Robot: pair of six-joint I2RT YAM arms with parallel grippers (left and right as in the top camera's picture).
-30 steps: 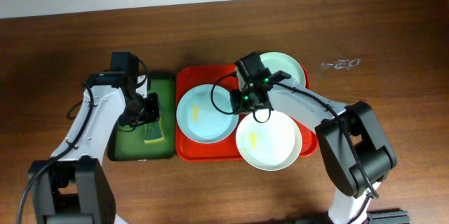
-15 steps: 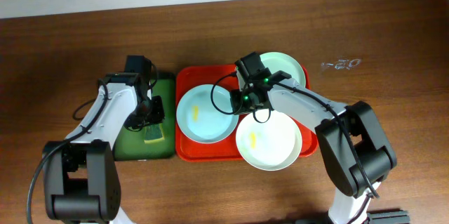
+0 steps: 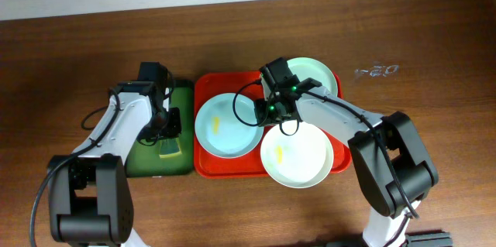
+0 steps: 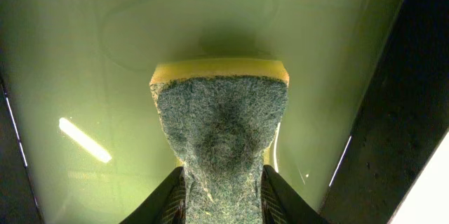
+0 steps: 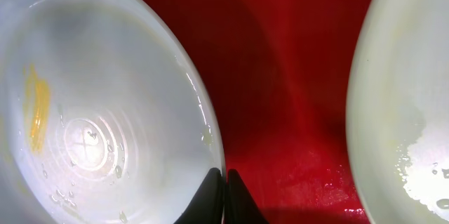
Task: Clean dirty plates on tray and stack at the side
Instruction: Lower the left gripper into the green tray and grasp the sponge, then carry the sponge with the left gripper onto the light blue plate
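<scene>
Three pale plates lie on the red-orange tray [image 3: 208,86]. The left plate [image 3: 221,131] and the front right plate [image 3: 298,158] each carry a yellow smear. The far right plate [image 3: 318,77] shows none. My right gripper [image 3: 262,118] is shut on the left plate's right rim; in the right wrist view its jaws [image 5: 225,190] pinch that rim, with the plate [image 5: 105,104] on one side and red tray floor [image 5: 280,76] on the other. My left gripper [image 3: 167,135] is part open around a green-and-yellow sponge [image 3: 170,151] over the dark green tray. The left wrist view shows the sponge [image 4: 221,119] between my open fingers [image 4: 223,199].
The narrow dark green tray [image 3: 139,158] sits just left of the red tray, its floor [image 4: 84,55] filling the left wrist view. Brown tabletop [image 3: 434,38] surrounds both trays. A second plate's edge [image 5: 414,97] shows at the right of the right wrist view.
The left arm has shifted a little to the right over the green tray, not yet gripping the sponge. The right arm and all plates have stayed put.
</scene>
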